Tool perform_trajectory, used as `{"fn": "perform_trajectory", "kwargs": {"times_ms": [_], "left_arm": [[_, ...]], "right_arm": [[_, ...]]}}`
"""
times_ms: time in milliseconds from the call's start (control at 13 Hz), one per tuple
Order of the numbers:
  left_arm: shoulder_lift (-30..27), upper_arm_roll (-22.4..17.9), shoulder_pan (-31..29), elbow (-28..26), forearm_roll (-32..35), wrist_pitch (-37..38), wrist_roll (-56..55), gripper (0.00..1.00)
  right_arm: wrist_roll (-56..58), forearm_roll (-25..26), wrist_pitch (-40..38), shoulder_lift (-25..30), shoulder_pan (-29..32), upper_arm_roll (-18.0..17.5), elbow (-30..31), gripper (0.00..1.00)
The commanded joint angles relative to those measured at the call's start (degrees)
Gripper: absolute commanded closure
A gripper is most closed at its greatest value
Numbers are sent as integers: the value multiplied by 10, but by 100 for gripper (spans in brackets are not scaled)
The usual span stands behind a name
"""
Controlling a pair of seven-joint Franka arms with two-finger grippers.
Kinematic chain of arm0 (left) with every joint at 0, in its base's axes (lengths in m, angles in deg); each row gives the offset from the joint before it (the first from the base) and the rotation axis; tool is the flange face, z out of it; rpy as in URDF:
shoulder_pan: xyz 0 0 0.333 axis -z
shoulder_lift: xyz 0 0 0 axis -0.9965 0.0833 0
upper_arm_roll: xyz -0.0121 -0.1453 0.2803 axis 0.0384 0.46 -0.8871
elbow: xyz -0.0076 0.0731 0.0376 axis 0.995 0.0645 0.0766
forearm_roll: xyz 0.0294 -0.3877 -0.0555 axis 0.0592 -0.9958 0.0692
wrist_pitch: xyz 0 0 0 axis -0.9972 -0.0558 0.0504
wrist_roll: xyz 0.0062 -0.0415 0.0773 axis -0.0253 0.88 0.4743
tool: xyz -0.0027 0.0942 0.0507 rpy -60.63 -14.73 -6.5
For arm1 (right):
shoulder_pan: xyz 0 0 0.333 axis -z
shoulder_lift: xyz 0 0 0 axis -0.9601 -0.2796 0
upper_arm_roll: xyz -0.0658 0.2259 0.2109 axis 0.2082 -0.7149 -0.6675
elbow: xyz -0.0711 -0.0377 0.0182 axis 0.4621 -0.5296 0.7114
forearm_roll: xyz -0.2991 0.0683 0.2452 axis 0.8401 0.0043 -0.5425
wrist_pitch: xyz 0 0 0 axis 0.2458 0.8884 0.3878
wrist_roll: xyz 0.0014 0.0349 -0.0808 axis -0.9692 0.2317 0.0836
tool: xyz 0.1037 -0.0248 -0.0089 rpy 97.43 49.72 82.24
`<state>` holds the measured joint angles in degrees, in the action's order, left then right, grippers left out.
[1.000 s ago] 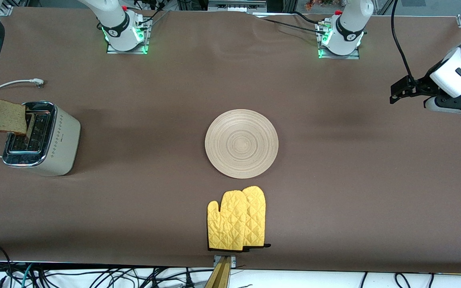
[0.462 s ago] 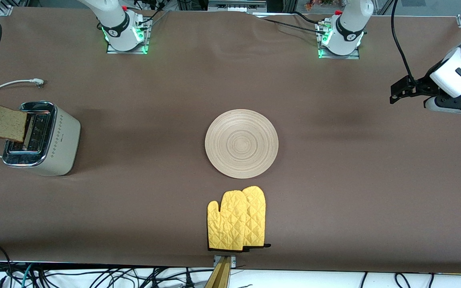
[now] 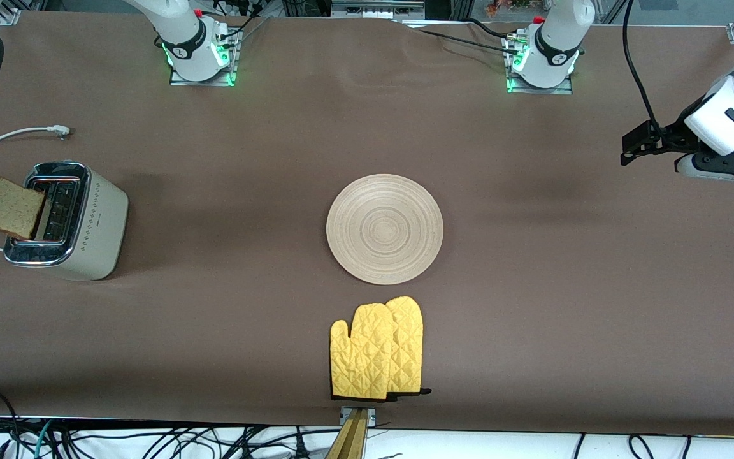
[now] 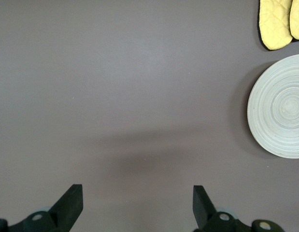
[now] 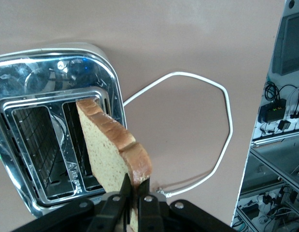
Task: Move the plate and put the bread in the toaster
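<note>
Count of items on the brown-covered table:

- One round, light-beige wooden plate [image 3: 384, 229] with concentric ring grooves.
- One cream-coloured two-slot toaster [image 3: 64, 220] with a shiny chrome top; two slots counted; one white cord [image 3: 16, 134] attached.
- One squarish slice of light-brown speckled bread [image 3: 4, 205] with a darker crust.
- Two yellow quilted oven mitts [image 3: 376, 349], overlapping, at 6 o'clock from the plate.
- Two white robot arms, two bases.
</note>
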<state>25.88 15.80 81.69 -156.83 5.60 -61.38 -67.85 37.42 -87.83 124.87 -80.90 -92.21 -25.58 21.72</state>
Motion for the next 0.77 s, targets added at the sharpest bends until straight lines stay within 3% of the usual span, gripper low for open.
{"fn": "perform_trajectory", "kwargs": {"times_ms": [0, 462, 538, 615, 692], "left_arm": [[9, 1, 1, 19, -1, 13, -2, 0], [10, -1, -4, 19, -1, 14, -1, 0], [10, 0, -2, 19, -1, 14, -3, 0], [9, 0, -2, 19, -1, 14, -3, 0], [9, 0, -2, 19, -1, 16, -3, 0]], "right_arm": [[-16, -10, 5, -13, -4, -4, -6, 100], [-52, -11, 5, -23, -4, -36, 0, 100], [-52, -17, 5, -28, -3, -36, 0, 76], [-50, -22, 5, -30, -2, -36, 0, 27], [-45, -26, 5, -30, 3, -36, 0, 0]]}}
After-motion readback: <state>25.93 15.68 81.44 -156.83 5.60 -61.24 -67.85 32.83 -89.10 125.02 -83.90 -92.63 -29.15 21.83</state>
